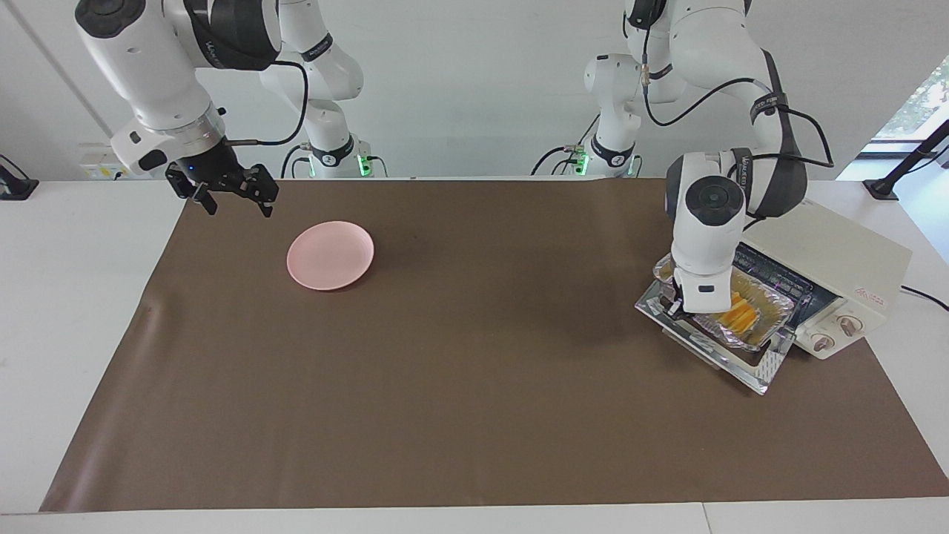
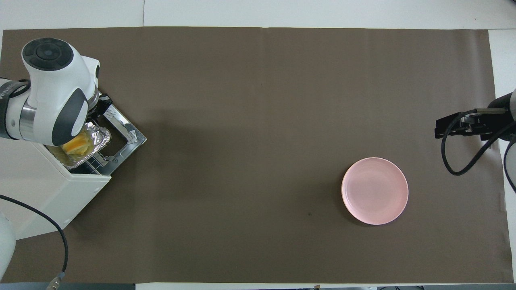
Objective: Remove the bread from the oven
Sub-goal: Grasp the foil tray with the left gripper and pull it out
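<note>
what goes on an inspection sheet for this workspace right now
surface: brown mat over a white table.
job's things: oven at the left arm's end, door dropped open; foil tray partly pulled out over the door, bread in it.
clutter: pink plate, bare, toward the right arm's end.
grippers: left pincer shut at the tray's rim; right pincer open, waiting above the mat's edge.
cables: black ones along both arms; one from the oven.
surroundings: white wall, window at one side.
</note>
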Motion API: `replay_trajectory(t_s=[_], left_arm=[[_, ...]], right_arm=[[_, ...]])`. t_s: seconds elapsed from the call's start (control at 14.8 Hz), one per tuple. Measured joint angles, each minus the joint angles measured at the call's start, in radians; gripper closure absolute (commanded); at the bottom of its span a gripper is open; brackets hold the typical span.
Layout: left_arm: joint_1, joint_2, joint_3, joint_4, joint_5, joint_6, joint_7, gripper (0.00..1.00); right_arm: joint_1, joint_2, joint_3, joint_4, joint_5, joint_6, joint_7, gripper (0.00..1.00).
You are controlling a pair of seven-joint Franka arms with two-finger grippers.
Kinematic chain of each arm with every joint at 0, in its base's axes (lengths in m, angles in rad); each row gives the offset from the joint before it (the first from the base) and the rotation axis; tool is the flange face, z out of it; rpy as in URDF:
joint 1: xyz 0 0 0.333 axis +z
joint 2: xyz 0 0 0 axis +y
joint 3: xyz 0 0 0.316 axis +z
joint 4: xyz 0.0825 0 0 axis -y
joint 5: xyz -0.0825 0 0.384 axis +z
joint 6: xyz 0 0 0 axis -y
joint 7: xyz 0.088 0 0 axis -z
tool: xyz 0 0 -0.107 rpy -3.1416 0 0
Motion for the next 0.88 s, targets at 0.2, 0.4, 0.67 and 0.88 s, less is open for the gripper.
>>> replay_trajectory(t_s=[0.2, 0.4, 0.67, 0.88], left_arm=[[-0.080, 0.004, -0.002, 0.013, -0.080, 0.040, 0.000, 1.00], [-0.174, 0.011, -0.003, 0.033, -0.118, 0.060, -0.003, 1.00], [-0.251, 0.017, -0.005, 0.048, -0.152, 0.090, 0.018, 1.00], [-0.316, 0.031, -0.006, 0.066, -0.156, 0.147, 0.166, 1.00]], right_arm=[[0.000, 0.000, 0.000, 0.000, 0.000, 0.000, 0.000, 0.00], [0.000, 0.000, 0.000, 0.000, 0.000, 0.000, 0.000, 0.00], [0.000, 0.000, 0.000, 0.000, 0.000, 0.000, 0.000, 0.00], [0.000, 0.000, 0.000, 0.000, 0.000, 0.000, 0.000, 0.00]])
